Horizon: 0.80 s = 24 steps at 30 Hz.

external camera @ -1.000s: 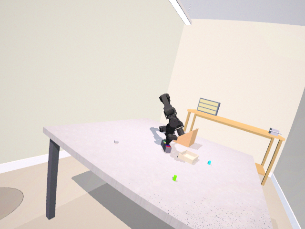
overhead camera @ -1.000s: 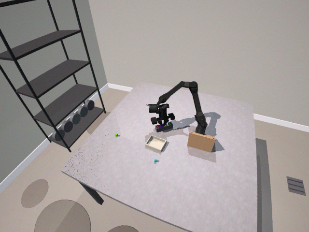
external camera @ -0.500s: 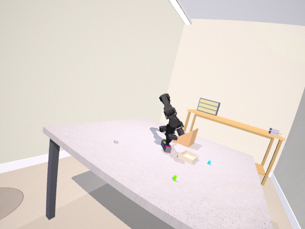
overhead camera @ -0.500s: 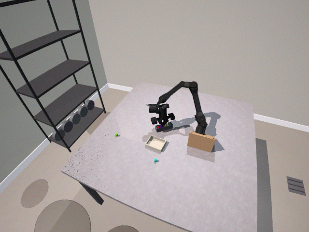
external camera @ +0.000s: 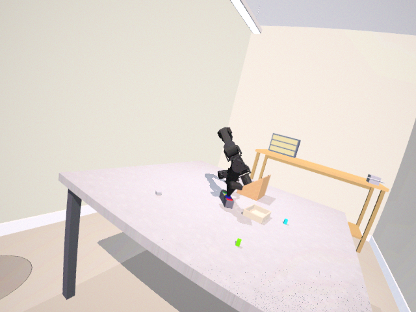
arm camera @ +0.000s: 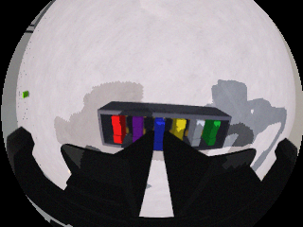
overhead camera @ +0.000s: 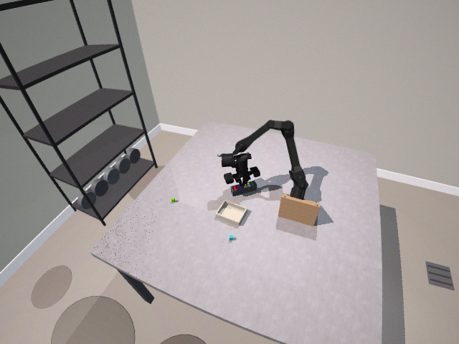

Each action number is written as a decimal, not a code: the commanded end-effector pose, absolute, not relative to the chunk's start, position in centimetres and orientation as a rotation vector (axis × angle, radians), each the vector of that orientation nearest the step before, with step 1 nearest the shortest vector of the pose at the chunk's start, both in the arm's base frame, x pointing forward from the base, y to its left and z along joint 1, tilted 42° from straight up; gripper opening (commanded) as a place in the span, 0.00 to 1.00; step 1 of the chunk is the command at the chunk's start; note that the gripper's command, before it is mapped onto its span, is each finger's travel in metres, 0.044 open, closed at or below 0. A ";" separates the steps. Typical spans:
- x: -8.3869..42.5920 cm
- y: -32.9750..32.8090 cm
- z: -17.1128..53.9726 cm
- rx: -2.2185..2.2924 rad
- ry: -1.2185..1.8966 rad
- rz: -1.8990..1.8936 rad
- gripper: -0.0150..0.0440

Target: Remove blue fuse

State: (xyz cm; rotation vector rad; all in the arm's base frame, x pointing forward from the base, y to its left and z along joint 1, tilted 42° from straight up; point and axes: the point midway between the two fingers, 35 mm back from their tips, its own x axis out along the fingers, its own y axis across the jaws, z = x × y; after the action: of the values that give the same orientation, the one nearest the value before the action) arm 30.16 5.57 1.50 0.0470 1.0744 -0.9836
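Observation:
The dark fuse block [overhead camera: 244,191] [external camera: 229,204] [arm camera: 161,108] lies on the table under the arm. My gripper [overhead camera: 242,184] [external camera: 229,195] [arm camera: 158,134] points down at it and is shut on the blue fuse [arm camera: 159,127]. The blue fuse is in the middle of the row, and I see no clear gap between it and the block. Red [arm camera: 118,128] and purple [arm camera: 137,128] fuses stand on its left in the wrist view; yellow [arm camera: 179,127], pale grey [arm camera: 196,132] and green [arm camera: 212,132] on its right. The fingertips hide some lower parts. The cream tray [overhead camera: 226,219] [external camera: 252,217] holds nothing visible.
A wooden panel [overhead camera: 298,210] [external camera: 254,190] stands upright near the arm's base. A cyan piece [overhead camera: 231,237] [external camera: 285,221] lies beyond the tray, a lime piece [overhead camera: 173,200] [external camera: 238,242] [arm camera: 26,94] off to the side, and a small grey piece [external camera: 158,192] away to the left of the block.

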 end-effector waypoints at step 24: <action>30.1 6.6 2.6 0.054 1.074 -0.983 0.25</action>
State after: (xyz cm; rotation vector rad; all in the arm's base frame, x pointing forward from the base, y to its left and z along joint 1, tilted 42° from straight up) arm 30.04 6.35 2.36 0.0444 1.0751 -0.9827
